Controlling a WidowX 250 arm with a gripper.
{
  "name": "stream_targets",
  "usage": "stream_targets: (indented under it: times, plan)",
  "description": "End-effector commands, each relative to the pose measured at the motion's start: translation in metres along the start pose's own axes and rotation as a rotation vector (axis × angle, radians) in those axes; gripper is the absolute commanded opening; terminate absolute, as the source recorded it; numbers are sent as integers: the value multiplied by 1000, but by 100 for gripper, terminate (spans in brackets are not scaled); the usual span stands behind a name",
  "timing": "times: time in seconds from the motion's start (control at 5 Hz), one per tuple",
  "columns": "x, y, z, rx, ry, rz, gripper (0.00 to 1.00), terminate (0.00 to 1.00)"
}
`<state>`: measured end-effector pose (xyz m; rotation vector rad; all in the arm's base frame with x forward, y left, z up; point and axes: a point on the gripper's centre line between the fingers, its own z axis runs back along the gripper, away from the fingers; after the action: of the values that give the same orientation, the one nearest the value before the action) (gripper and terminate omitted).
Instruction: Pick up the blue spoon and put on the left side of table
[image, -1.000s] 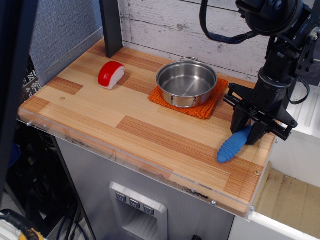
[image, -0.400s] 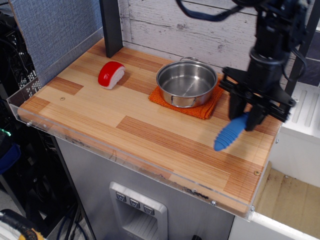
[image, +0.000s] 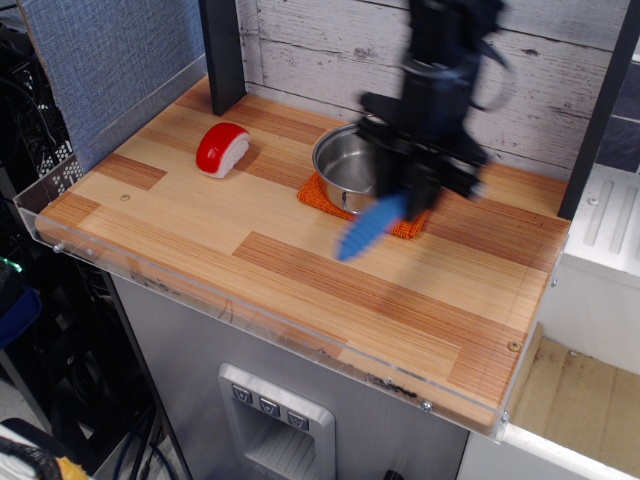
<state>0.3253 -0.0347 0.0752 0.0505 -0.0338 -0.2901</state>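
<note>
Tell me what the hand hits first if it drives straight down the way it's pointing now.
Probably the orange cloth under the pot, or the table just in front; the blue spoon in the hand would touch first. Motion blur leaves depth uncertain.

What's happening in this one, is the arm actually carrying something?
Yes. The end effector holds the blue spoon by its upper end, handle hanging down and clear of the table. It is blurred with motion, in front of the steel pot on the orange cloth. The red-and-white sushi toy sits at the left, where the spoon is not yet set down.
</note>
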Motion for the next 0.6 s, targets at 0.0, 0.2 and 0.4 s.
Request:
stream_targets:
  times: [0.0, 0.2, 0.4]
  plan:
    - [-32, 75, 12, -3, -39, 54, 0, 0]
    - [-40, 111, 8, 3, -17, 76, 0, 0]
    - [-45, 141, 4, -7, -12, 103, 0, 0]
